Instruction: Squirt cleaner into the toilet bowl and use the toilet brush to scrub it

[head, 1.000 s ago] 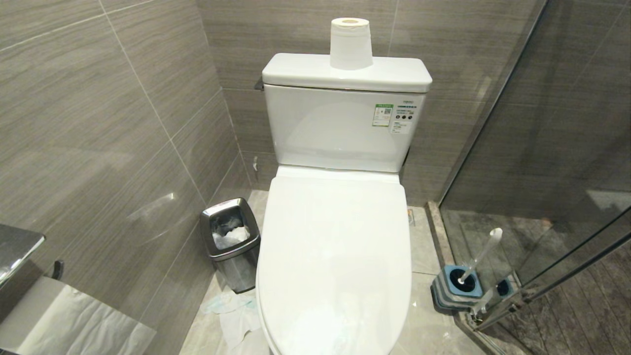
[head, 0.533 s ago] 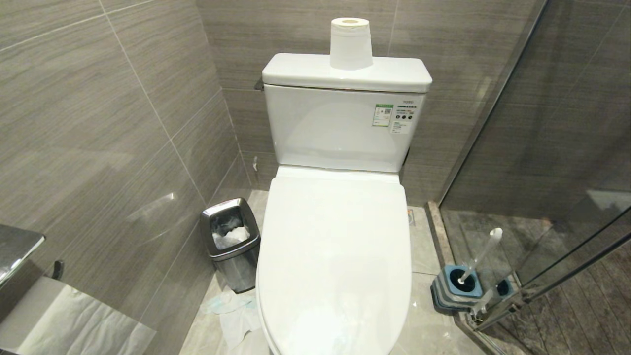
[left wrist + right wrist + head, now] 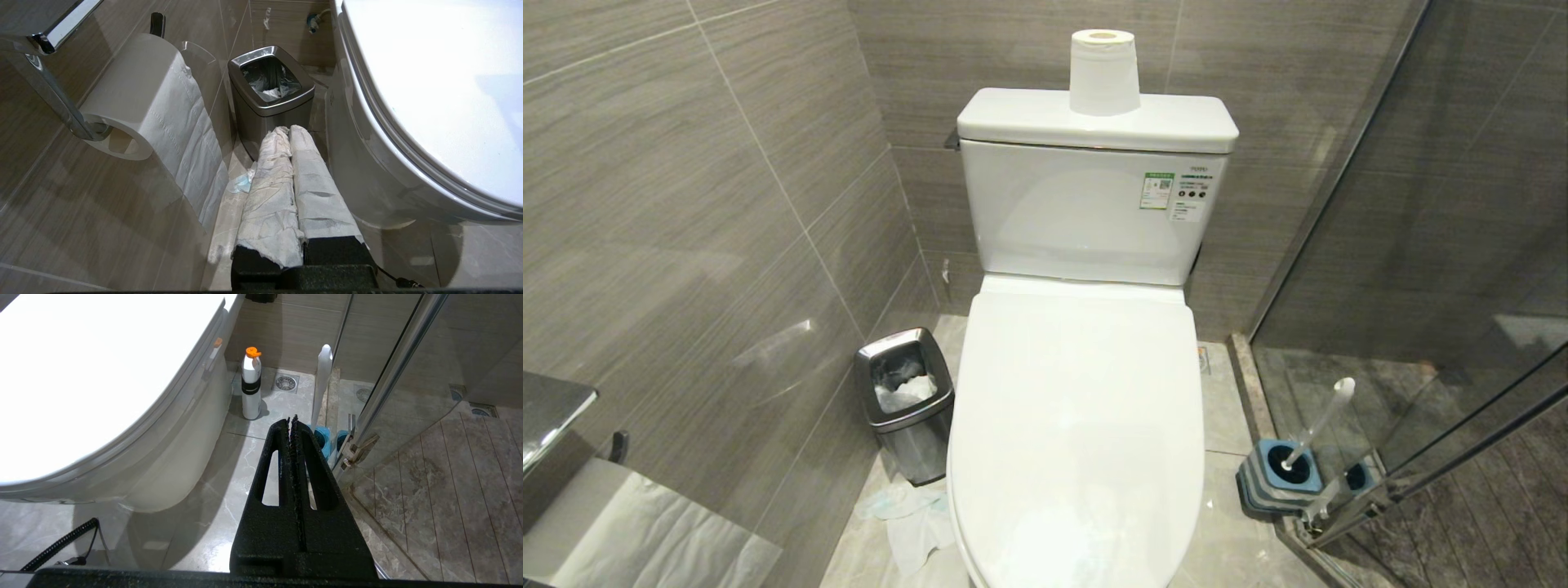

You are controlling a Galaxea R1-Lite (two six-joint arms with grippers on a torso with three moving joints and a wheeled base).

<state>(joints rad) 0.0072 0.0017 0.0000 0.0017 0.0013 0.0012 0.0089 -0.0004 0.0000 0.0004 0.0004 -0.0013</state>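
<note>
lid of the glossy white ceramic toilet bowl (image 3: 1078, 425) is down; it should be lifted first, both grippers' jaws pressed together, empty.

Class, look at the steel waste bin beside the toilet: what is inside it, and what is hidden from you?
Inside the steel waste bin a dark liner and crumpled white paper show through the open top. Whatever lies beneath the paper, and the bin's bottom, is covered and cannot be seen.
</note>
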